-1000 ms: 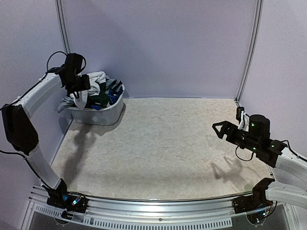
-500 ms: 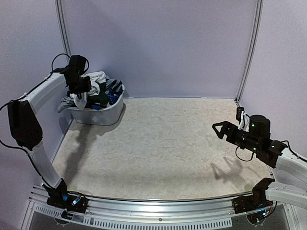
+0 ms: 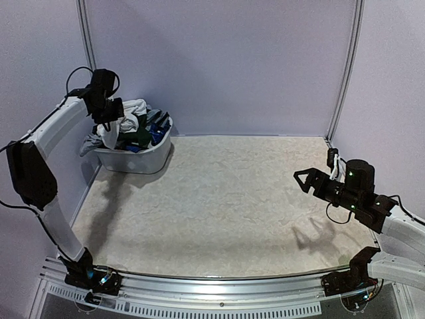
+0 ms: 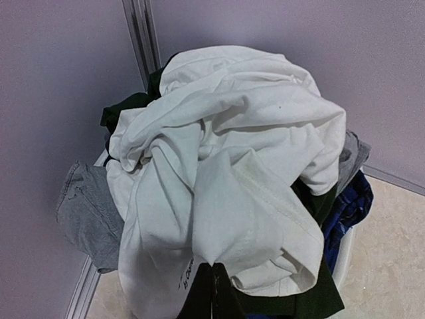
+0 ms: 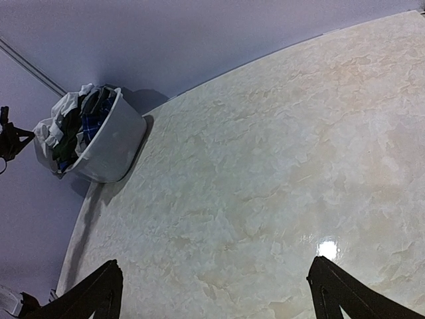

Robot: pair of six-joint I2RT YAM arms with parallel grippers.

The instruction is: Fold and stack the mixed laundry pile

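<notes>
Left pincer: pressed together on a fold of the white T-shirt, at the top of the heap.
Laundry pile: heaped in the basket, at ten o'clock on the surface; the grey shirt hangs off its nine o'clock side.
Right pincer: spread, empty, at four o'clock, well apart.
Handling: lift slowly and straight up. Tangled sleeves may drag neighbouring pieces or the basket. Lay the shirt flat mid-surface.

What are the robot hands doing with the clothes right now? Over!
Left gripper shut on white shirt, atop the pile in the basket. Right gripper open, above the table. Nothing folded yet. Nothing in the way.
</notes>
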